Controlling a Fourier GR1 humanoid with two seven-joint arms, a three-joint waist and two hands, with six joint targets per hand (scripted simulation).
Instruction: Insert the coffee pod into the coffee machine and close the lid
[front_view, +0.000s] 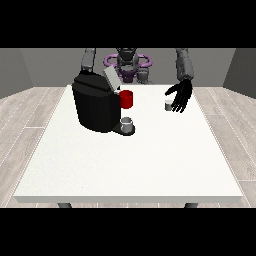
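Upper right of the white table (125, 165), the hand at the view's right (181, 96) hangs with fingers spread and relaxed, gripping nothing. The small pale coffee pod (168, 104) sits on the table just beside those fingers, possibly touching. Left of centre stands the black coffee machine (95, 106), lid (112, 78) tilted up, a red pod holder on its side, a grey cup (127, 123) at its base. The other hand is hidden behind the machine.

A white table (125, 160) stood on a pale grey wood-plank floor (30, 115). On it were a black coffee machine (95, 107) with a grey lid (112, 78) and a red pod holder, a small grey cup (128, 122) and a whitish coffee pod (168, 104). The hand at the view's right (181, 96) was black. The robot's torso (128, 62) showed purple rings.
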